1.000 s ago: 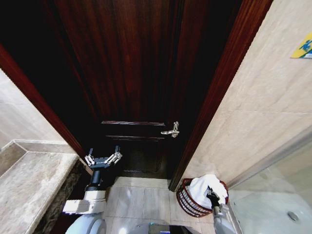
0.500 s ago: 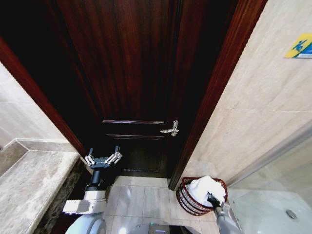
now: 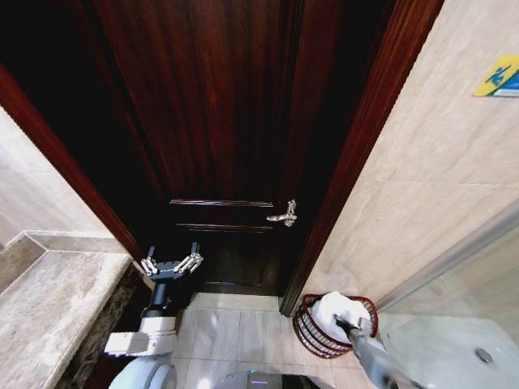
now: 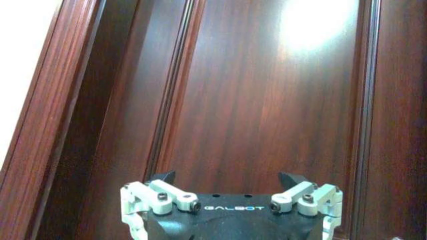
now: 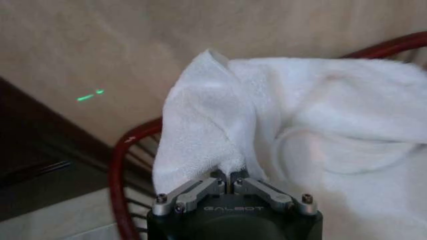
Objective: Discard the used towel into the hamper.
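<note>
Towel (image 5: 320,130) pinched in "GALBOT"-marked right gripper (image 5: 231,181) jaws over hamper (image 3: 312,331); left gripper (image 4: 227,181) jaws wide.

White towel (image 3: 339,309) heaped in reddish woven hamper (image 3: 310,331).

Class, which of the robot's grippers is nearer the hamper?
Right. The right gripper is over the hamper, pinching the towel; the left gripper is raised by the door, well off to the side.
</note>
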{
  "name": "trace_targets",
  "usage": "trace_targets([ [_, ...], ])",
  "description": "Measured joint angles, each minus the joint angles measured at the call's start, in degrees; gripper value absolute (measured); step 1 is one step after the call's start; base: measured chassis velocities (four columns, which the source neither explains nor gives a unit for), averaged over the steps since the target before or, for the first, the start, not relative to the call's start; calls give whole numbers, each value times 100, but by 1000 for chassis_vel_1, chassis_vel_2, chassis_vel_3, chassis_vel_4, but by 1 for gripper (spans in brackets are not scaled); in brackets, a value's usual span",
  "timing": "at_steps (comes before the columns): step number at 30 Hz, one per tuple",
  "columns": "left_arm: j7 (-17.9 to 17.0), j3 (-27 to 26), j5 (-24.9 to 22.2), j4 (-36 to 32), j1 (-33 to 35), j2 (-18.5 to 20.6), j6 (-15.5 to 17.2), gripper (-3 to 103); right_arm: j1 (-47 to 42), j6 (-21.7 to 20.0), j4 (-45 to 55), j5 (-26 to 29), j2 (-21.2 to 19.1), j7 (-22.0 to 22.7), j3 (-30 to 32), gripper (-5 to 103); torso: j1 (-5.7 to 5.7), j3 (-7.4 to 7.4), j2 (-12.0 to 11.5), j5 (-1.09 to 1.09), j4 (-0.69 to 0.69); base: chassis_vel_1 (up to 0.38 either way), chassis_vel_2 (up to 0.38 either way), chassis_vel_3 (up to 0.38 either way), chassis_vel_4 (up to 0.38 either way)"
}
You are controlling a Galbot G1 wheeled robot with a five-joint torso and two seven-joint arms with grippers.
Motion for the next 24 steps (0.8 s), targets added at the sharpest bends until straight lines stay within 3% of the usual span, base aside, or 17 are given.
trace_targets([
  [10,0,0,0,0,0,0,0,100,-38,-224,121,-104,38,45,-54,1,0,0,0,0,-1,0,0,0,0],
  [11,0,0,0,0,0,0,0,100,-211,-92,338,-92,46,-74,-100,7,0,0,0,0,0,0,0,0,0],
  [15,0,0,0,0,0,0,0,100,-836,1095,816,-332,-7,-651,-197,23,-1,0,0,1,-2,0,0,0,0],
  [16,0,0,0,0,0,0,0,100,-836,1095,816,-332,-7,-651,-197,23,-1,0,0,1,-2,0,0,0,0],
  [19,0,0,0,0,0,0,0,100,-1327,2515,1208,-338,-70,-717,-213,38,-2,-1,0,2,-1,0,0,0,0],
  [20,0,0,0,0,0,0,0,100,-1327,2515,1208,-338,-70,-717,-213,38,-2,-1,0,2,-1,0,0,0,0],
  [23,0,0,0,0,0,0,0,100,-1682,3198,1556,-97,-262,-915,-201,55,-1,-1,0,0,-2,0,0,0,0],
  [24,0,0,0,0,0,-1,0,100,-1771,3345,1659,104,-345,-1032,-213,55,-2,-1,0,-4,-2,0,0,0,0],
])
